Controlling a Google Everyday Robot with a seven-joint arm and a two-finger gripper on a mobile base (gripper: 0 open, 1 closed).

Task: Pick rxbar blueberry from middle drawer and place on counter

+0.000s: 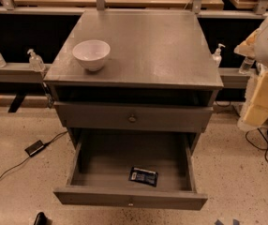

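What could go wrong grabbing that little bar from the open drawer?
The rxbar blueberry lies flat on the middle drawer floor near the front wall, so a grasp may slip. On the counter, the white bowl could be bumped. The gripper is in view, open, right.

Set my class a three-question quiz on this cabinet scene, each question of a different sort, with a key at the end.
1. True or false: the rxbar blueberry lies on the counter.
2. Which drawer is pulled out? A) the middle drawer, which holds the bar; B) the knobbed drawer above it; C) neither.
3. Fill in: near the counter's left front corner stands a white ____.

Key: 1 false, it lies flat on the open drawer's floor, towards the front. 2 A. 3 bowl.
Note for the class: the gripper is in view, open, at the right edge.
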